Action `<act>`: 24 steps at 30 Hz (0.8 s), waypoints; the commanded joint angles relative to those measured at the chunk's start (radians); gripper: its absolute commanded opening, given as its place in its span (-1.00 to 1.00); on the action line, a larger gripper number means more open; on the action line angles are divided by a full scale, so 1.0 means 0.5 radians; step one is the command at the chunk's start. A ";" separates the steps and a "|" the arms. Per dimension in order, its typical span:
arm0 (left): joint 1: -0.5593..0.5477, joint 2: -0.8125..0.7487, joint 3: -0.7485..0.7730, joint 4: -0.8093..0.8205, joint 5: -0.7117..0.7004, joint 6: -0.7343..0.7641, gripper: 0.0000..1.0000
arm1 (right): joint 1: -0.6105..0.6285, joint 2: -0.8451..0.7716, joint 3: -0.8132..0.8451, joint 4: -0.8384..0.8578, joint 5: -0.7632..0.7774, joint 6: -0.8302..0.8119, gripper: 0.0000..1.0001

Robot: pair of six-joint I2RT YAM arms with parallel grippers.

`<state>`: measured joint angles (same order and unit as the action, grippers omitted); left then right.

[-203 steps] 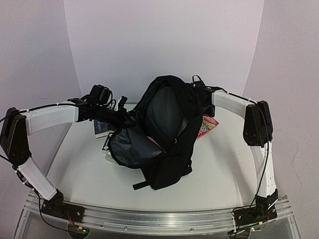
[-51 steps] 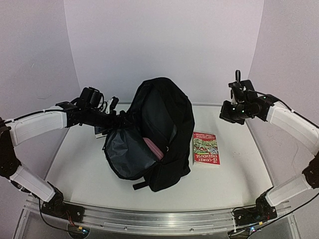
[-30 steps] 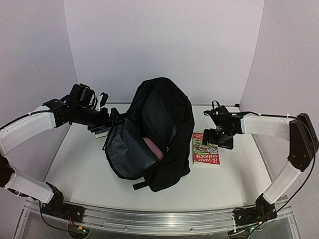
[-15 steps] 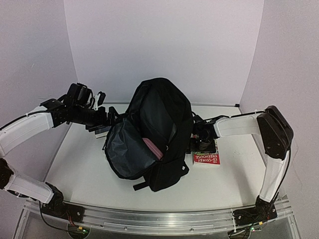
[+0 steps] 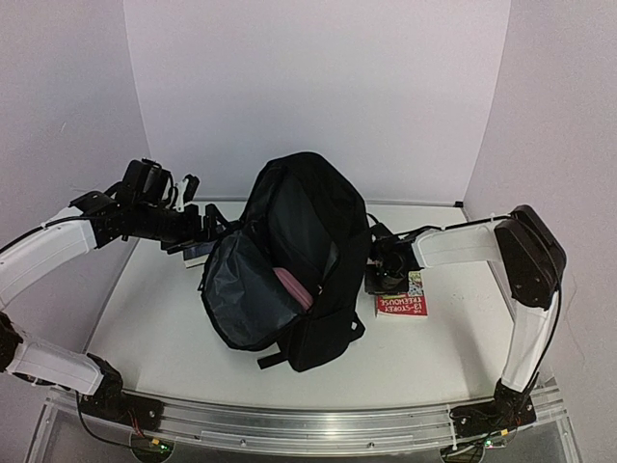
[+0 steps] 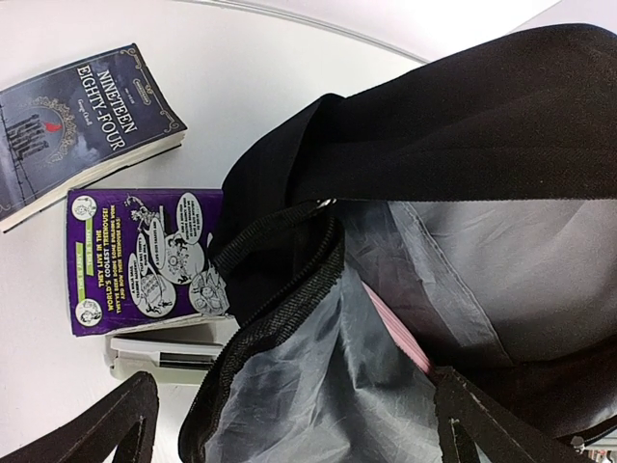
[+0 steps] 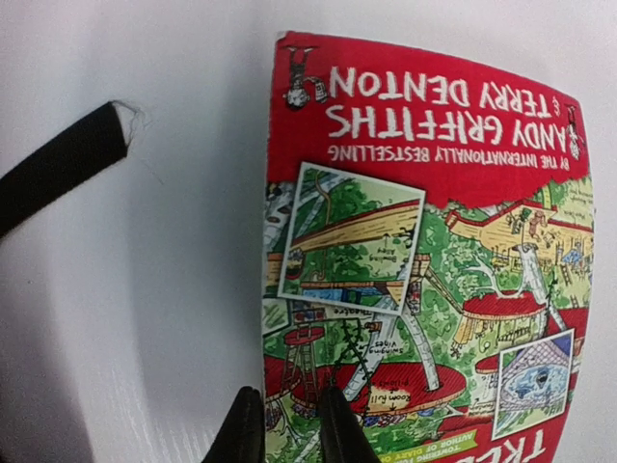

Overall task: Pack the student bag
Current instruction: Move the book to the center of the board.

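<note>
The student bag (image 5: pixel 313 227) is a big black backpack standing in the table's middle, its mouth gaping toward the left and showing grey lining (image 5: pixel 241 289). A pink item (image 5: pixel 292 285) lies inside. My left gripper (image 5: pixel 210 231) hovers open over the bag's zip rim (image 6: pixel 280 289), the fingers wide on either side and touching nothing. A red illustrated book (image 5: pixel 402 294) lies flat right of the bag. My right gripper (image 5: pixel 384 280) is low at its left edge. In the right wrist view the gripper (image 7: pixel 287 394) is pinched shut on the edge of that red book (image 7: pixel 424 241).
Left of the bag lie a dark paperback (image 6: pixel 77 125), a purple book (image 6: pixel 135 256) and a white item (image 6: pixel 159 357) under it; from above only part of the dark paperback shows. A black webbing end (image 7: pixel 58 169) trails on the table near the red book.
My right arm swung in from the far right, dropped to the red book's left edge and its jaws closed there. My left arm drew back slightly, its jaws opening.
</note>
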<state>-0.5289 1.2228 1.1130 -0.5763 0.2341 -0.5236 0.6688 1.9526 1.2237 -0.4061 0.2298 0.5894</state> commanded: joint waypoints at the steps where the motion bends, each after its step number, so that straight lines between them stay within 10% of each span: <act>1: 0.013 -0.023 0.095 0.026 0.024 -0.003 0.99 | -0.045 -0.019 -0.121 -0.172 -0.067 0.051 -0.98; 24: 0.015 -0.008 0.109 0.055 0.053 -0.011 0.99 | -0.052 0.010 0.092 -0.609 0.608 -0.045 -0.88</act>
<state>-0.5277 1.2229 1.1130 -0.5758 0.2581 -0.5244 0.6483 1.9128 1.2279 -0.6221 0.4338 0.5827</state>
